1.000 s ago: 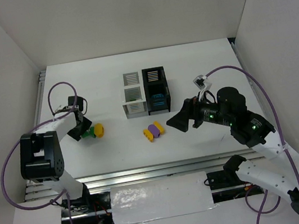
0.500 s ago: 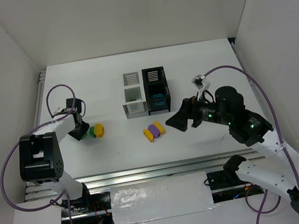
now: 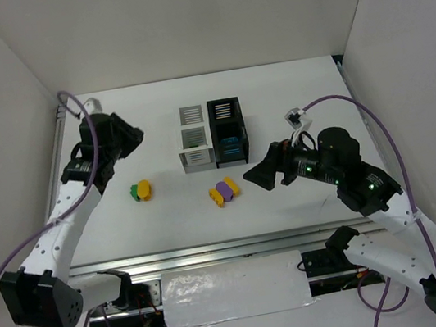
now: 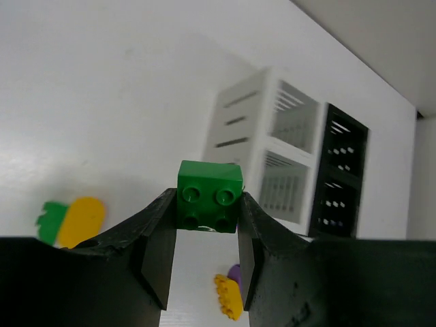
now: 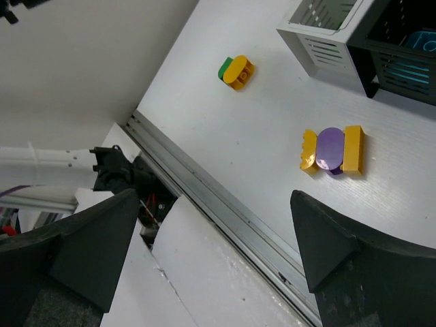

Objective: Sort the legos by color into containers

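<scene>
Left tool tight on 1 green brick; right tool fully agape.

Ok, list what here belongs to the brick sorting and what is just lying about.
Job: green brick pinched in the left fingers; green and yellow pair; yellow and purple cluster; four joined bins.
Lying about: purple cables; metal rail.

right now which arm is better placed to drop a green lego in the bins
Left: the left gripper holds a green lego near the containers; the right gripper is open and empty.
</scene>
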